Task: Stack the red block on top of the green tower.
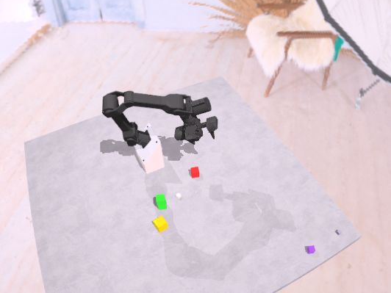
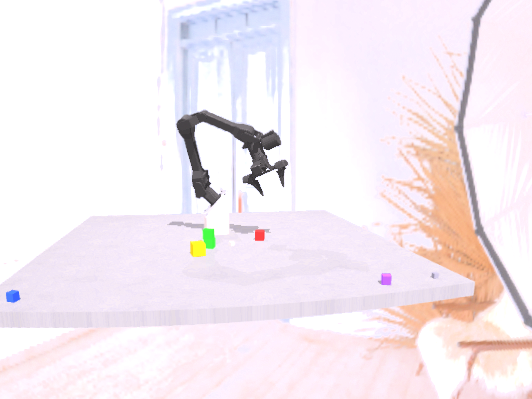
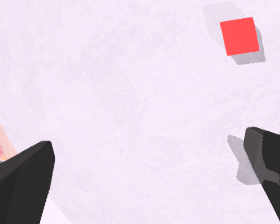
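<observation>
Looking through my wrist view from left to right, I see my pincer [image 3: 146, 191] spread wide and empty, and the red block [image 3: 239, 36] up at the right, outside the jaws. It sits on the surface [image 1: 92, 237], apart from the green tower [image 1: 160, 201]; I judge I must move forward and right.

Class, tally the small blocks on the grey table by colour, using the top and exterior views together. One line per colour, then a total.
Red block: 1
Green tower: 1
Yellow block: 1
Purple block: 1
Blue block: 1
White block: 1
Grey block: 1
Total: 7
</observation>
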You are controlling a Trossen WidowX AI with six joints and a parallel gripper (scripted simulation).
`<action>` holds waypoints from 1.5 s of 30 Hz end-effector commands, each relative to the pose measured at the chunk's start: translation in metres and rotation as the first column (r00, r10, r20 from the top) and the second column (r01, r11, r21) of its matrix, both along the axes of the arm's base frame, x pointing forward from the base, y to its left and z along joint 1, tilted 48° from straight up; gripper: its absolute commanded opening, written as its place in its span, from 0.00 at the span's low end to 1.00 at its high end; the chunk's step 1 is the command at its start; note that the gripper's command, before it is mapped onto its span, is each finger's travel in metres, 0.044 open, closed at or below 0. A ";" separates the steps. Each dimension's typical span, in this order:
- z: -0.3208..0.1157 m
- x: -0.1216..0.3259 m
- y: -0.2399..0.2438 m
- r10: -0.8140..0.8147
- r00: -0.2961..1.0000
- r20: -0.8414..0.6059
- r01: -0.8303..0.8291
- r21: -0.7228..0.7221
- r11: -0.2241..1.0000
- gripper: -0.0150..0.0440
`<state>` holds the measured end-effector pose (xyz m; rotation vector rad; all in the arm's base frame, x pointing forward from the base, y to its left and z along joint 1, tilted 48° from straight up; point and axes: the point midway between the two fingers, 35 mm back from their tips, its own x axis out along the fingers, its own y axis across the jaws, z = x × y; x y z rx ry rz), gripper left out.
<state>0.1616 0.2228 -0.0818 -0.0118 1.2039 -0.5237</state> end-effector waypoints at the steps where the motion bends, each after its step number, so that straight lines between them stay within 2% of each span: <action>1: -0.011 0.016 -0.028 0.011 0.999 -0.052 -0.018 -0.146 0.989 1.00; 9: -0.028 0.032 -0.088 -0.008 0.976 -0.218 -0.080 -0.392 0.916 1.00; 16: -0.029 0.030 -0.092 -0.009 0.975 -0.222 -0.082 -0.397 0.914 1.00; 24: -0.058 0.032 -0.127 -0.009 0.975 -0.221 -0.082 -0.399 0.913 1.00; 45: -0.077 0.036 -0.146 -0.009 0.975 -0.221 -0.082 -0.400 0.913 1.00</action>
